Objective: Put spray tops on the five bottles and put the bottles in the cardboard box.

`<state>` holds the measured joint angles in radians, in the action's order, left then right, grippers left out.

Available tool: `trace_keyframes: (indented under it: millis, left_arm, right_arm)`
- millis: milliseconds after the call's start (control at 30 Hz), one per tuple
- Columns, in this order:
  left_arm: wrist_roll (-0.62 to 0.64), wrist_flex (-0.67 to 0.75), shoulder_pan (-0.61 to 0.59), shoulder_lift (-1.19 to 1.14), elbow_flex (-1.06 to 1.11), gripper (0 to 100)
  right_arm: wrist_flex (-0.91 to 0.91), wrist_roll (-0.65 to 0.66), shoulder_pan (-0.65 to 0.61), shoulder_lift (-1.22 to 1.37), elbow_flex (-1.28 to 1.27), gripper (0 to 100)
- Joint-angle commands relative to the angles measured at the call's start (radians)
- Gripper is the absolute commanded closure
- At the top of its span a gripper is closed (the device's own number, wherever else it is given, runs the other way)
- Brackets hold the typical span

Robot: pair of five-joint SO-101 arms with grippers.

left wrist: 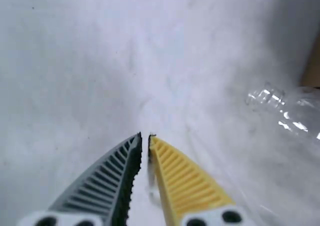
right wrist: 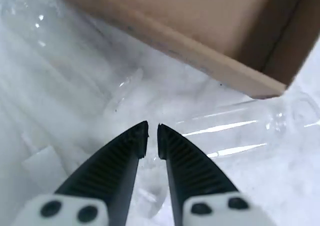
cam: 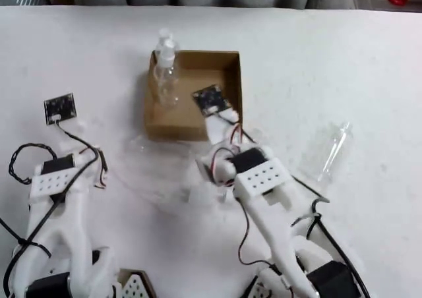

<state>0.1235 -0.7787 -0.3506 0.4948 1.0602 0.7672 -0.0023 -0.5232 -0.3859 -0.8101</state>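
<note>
Currently my right pincer (right wrist: 152, 128) hangs all but closed and empty, just near of the cardboard box (right wrist: 190, 53). My left pincer (left wrist: 145, 136) is closed too, holding nothing. A clear bottle (right wrist: 240, 131) lies on its side just past my right tips, beside the box's near wall. Likely light, thin-walled, slippery, apt to roll; the neck looks the firmest hold.

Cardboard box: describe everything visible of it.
The cardboard box is plain brown, squarish and open at the top, with upright walls and a bare floor. It sits flat on the white table, near the middle. Two clear bottles with spray tops stand upright along its left side, toward the far corner. Outside, another bottle lies near its front corner, just beyond the right claw; whether they touch cannot be told.
</note>
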Motion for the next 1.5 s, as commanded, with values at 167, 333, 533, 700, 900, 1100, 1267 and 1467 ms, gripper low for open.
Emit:
trace_keyframes:
  millis: [167,333,533,700,900,1100,1267,1467]
  left_arm:
    - [0.011,0.014,-0.015,0.047,-0.009,98]
    - [0.032,0.014,-0.015,0.047,-0.011,98]
    - [0.150,0.015,-0.015,0.047,-0.012,98]
    - [0.152,0.020,-0.015,0.047,-0.012,98]
    - [0.153,-0.009,-0.015,0.048,-0.054,98]
    - [0.155,-0.155,-0.007,0.048,-0.186,98]
    - [0.213,-0.292,0.053,0.048,-0.281,98]
    - [0.218,-0.410,0.182,0.048,-0.387,97]
  right_arm:
    - [-0.263,-0.052,-0.021,0.202,-0.005,98.2]
    - [-0.285,-0.078,-0.127,0.222,-0.011,98.1]
    - [-0.278,-0.071,-0.266,0.222,-0.014,98.2]
    - [-0.269,-0.071,-0.355,0.214,-0.029,98.2]
    - [-0.269,-0.069,-0.363,0.038,-0.140,98.2]
    - [-0.269,0.034,-0.306,-0.229,-0.347,98.2]
    - [-0.269,0.121,-0.245,-0.338,-0.423,98.2]
    - [-0.271,0.126,-0.242,-0.338,-0.427,98.2]
